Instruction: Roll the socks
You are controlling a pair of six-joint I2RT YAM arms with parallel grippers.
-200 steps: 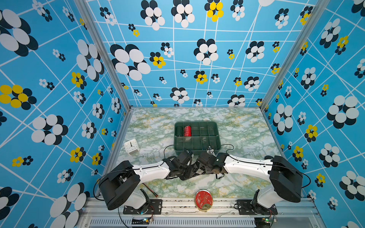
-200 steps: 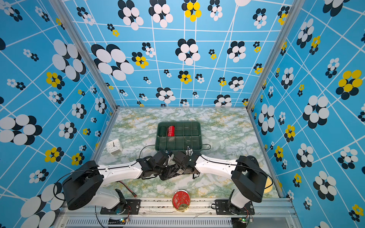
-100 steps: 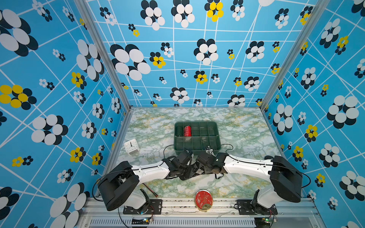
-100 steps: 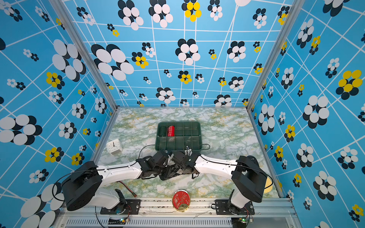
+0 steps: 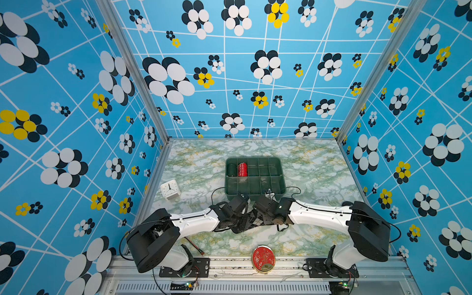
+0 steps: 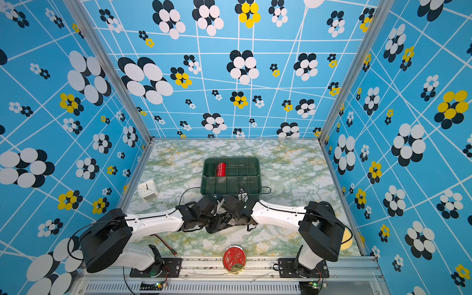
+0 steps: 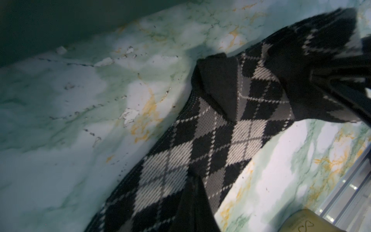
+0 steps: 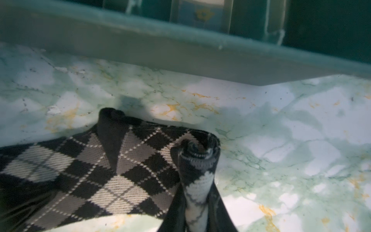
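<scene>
The socks (image 5: 249, 221) are black with grey and white argyle diamonds. They lie on the marble table just in front of the green tray, between both grippers, in both top views (image 6: 222, 221). In the left wrist view the flat stretch of the socks (image 7: 210, 140) runs away from my left gripper (image 7: 195, 180), which is shut on the fabric. In the right wrist view one end of the socks is wound into a tight roll (image 8: 197, 160). My right gripper (image 8: 197, 192) is shut on that roll, a dark finger on each side.
The green divided tray (image 5: 281, 178) stands behind the socks and holds a red roll (image 5: 242, 169) and a dark green roll (image 5: 232, 169). A white clock (image 5: 169, 189) sits at the left. At the front edge are a round red tin (image 5: 263, 258) and a red-tipped stick (image 5: 195, 246).
</scene>
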